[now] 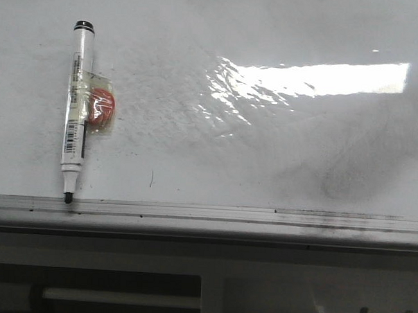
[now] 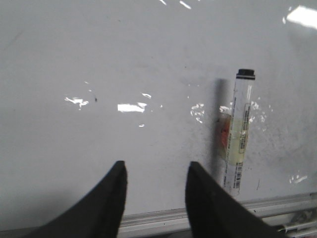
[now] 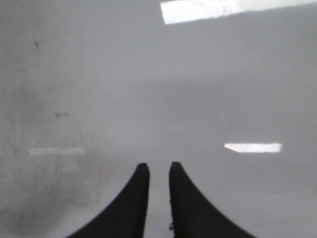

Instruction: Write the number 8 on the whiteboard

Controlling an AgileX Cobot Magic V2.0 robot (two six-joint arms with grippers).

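The whiteboard (image 1: pixel 278 152) fills the front view, glossy white with grey smudges and glare. No number 8 shows on it anywhere. A white marker (image 1: pixel 77 116) with a black tip, clear tape and an orange piece on its barrel lies on the board at the left, tip against the rail. My left gripper (image 2: pixel 156 171) is open and empty above the board (image 2: pixel 99 64), with the marker (image 2: pixel 238 139) just beside one finger. My right gripper (image 3: pixel 157 171) hangs over bare board (image 3: pixel 208 99), jaws nearly together with nothing between them. Neither gripper shows in the front view.
A grey metal rail (image 1: pixel 213 215) edges the board's near side and also shows in the left wrist view (image 2: pixel 163 217). A short thin black stroke (image 1: pixel 151 178) sits near the rail. A dark grey smudge (image 1: pixel 333 183) lies at the right.
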